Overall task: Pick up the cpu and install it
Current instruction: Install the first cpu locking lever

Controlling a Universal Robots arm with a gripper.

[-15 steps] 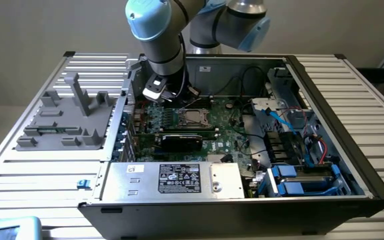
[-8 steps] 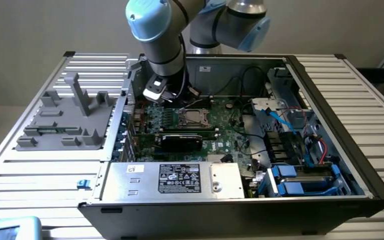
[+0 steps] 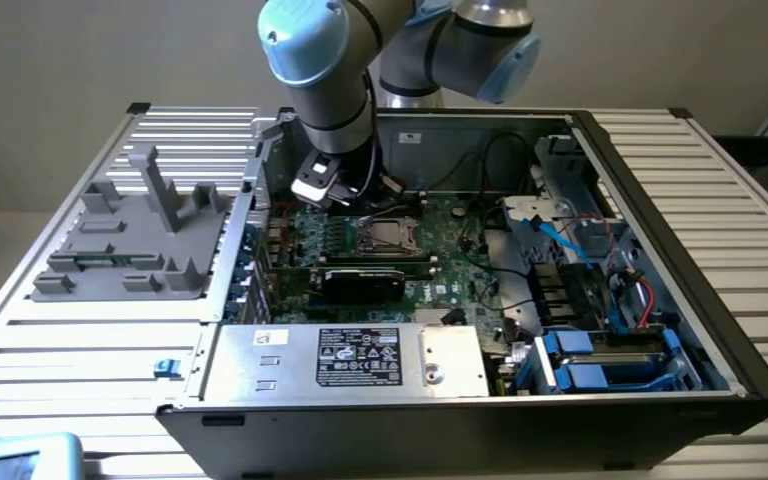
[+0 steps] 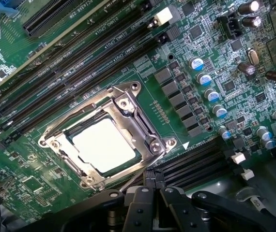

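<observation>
The cpu (image 4: pixel 101 145) is a flat square chip with a pale silver top. It lies inside the metal socket frame (image 4: pixel 128 104) on the green motherboard (image 4: pixel 201 58). In the exterior view the cpu (image 3: pixel 387 237) sits in the middle of the open computer case. My gripper (image 4: pixel 152 182) hovers just beside the socket, its black fingers pressed together with nothing between them. Seen from the exterior view, the gripper (image 3: pixel 344 195) hangs over the board, a little to the exterior view's left of the socket and behind it.
A black graphics card (image 3: pixel 364 283) lies in front of the socket, and a silver power supply box (image 3: pixel 344 358) sits at the case front. Long black memory slots (image 4: pixel 80 53) run beside the socket. Cables and blue drive bays (image 3: pixel 598 365) crowd the exterior view's right. A grey fixture (image 3: pixel 131 240) stands outside the case.
</observation>
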